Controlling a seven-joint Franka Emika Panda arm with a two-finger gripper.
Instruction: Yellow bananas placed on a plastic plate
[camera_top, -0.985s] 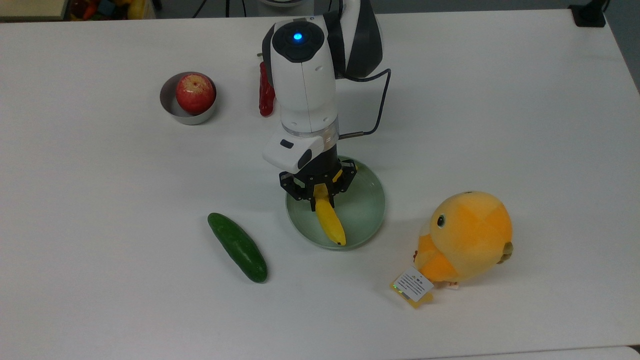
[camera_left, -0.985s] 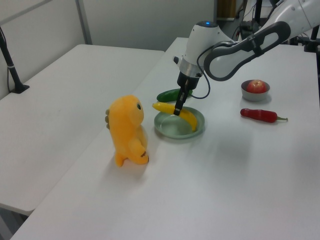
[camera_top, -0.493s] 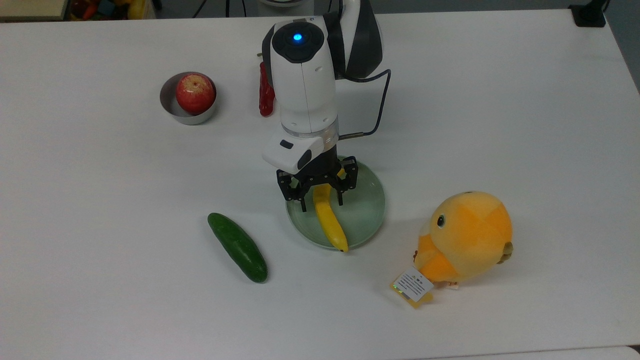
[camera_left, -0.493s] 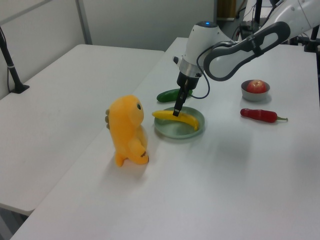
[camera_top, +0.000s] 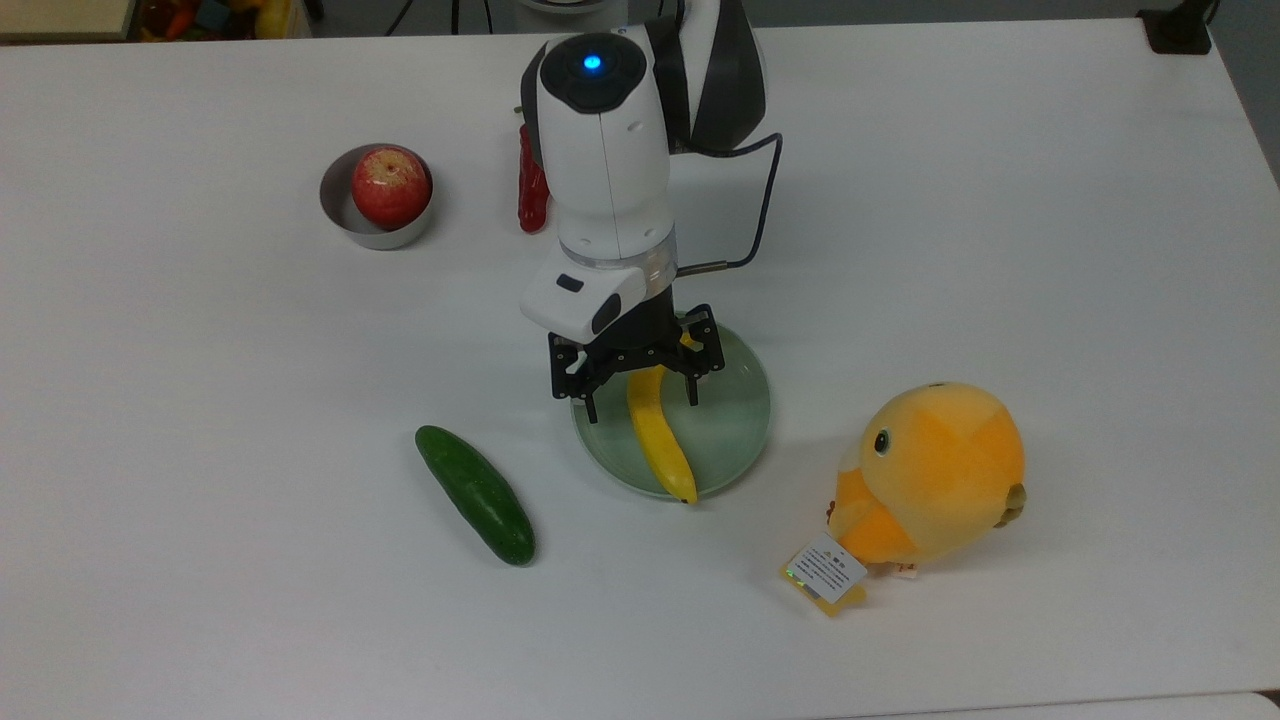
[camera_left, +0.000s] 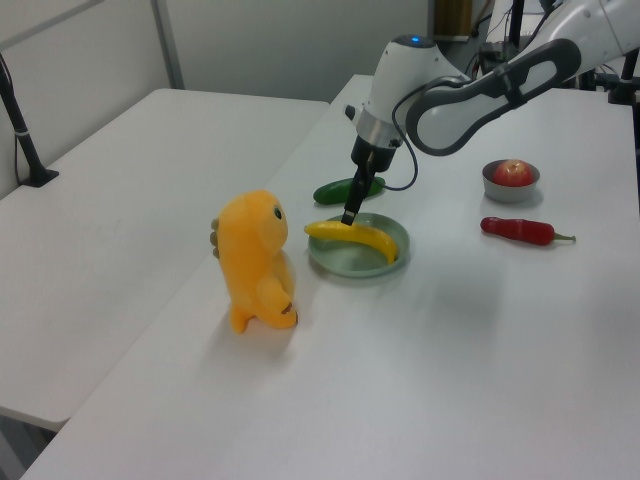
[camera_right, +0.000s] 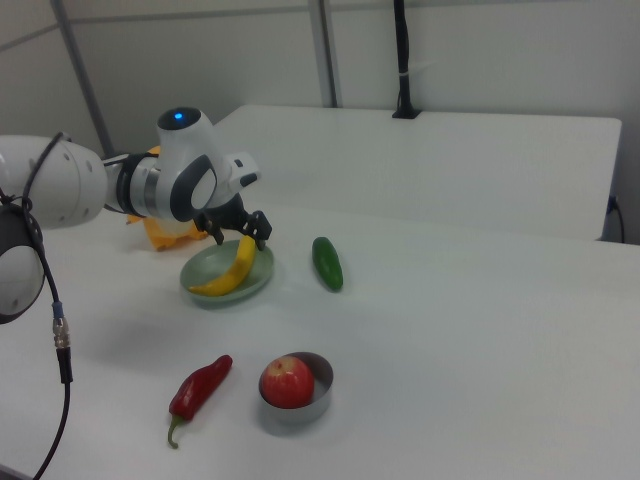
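Near the middle of the tabletop: yellow banana lying across the plastic plate, one tip reaching over the rim toward the top view's lower edge. Just above, gripper hovering with fingers spread apart, gripping nothing. Beside the plate, toward the top view's left, cucumber lying flat; toward the top view's right, plush chick sitting.

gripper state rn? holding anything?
Gripper: open, holding nothing; fingers straddle the banana, which lies on the plate.
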